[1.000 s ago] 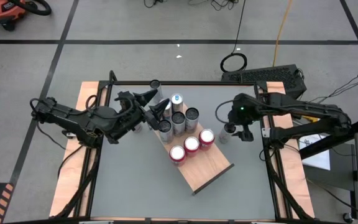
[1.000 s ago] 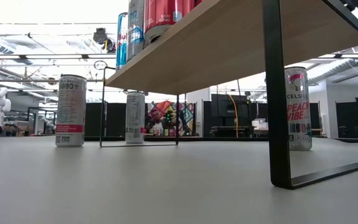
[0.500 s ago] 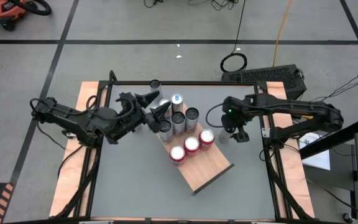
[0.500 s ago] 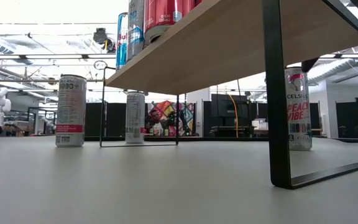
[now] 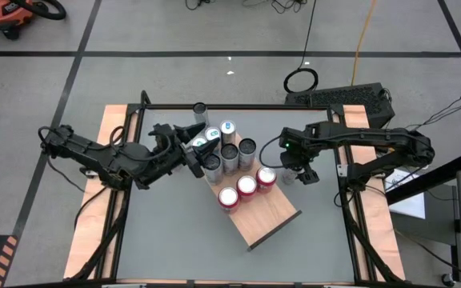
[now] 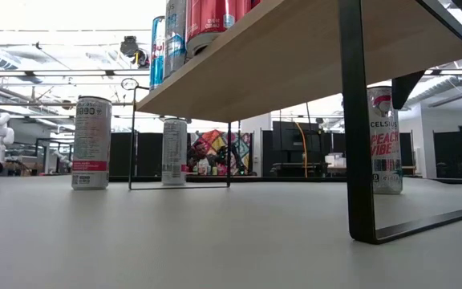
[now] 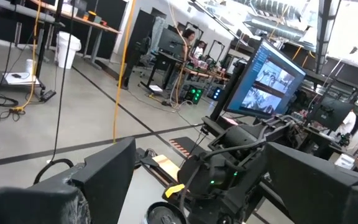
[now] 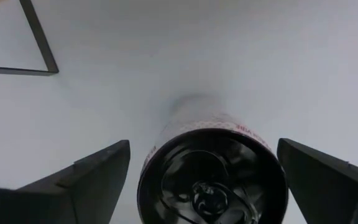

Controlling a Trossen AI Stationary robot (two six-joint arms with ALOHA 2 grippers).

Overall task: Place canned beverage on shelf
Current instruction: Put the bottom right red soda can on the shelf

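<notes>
At the left, the left hand (image 5: 201,144) hovers over the far left end of the shelf (image 5: 270,218), its fingers spread wide on either side of a teal-topped can (image 5: 201,144) there. It appears released rather than gripping, though whether a finger touches that can is hard to tell. The shelf is a light-brown wooden board with a thin black rim, raised on black frame legs and set at a slant in the middle of the grey desk (image 5: 174,232). Its far end carries a cluster of cans: silver ones (image 5: 230,152), a blue one (image 5: 228,127), and a row of three red-topped cans (image 5: 247,186). The near half of the board is bare. To the right, just beside the shelf, the right hand (image 5: 294,166) hangs directly above a white can (image 8: 213,180) standing upright on the desk. Its fingers are released, one on each side of the can's top, and not yet closed on it. This can looks tall and slim, with pink lettering and a dark recessed lid with a pull tab. The step in hand seems to be picking up this can. The next move likely calls for lowering, closing squarely on the can, lifting it clear of the shelf's rim and setting it on the bare wood.
</notes>
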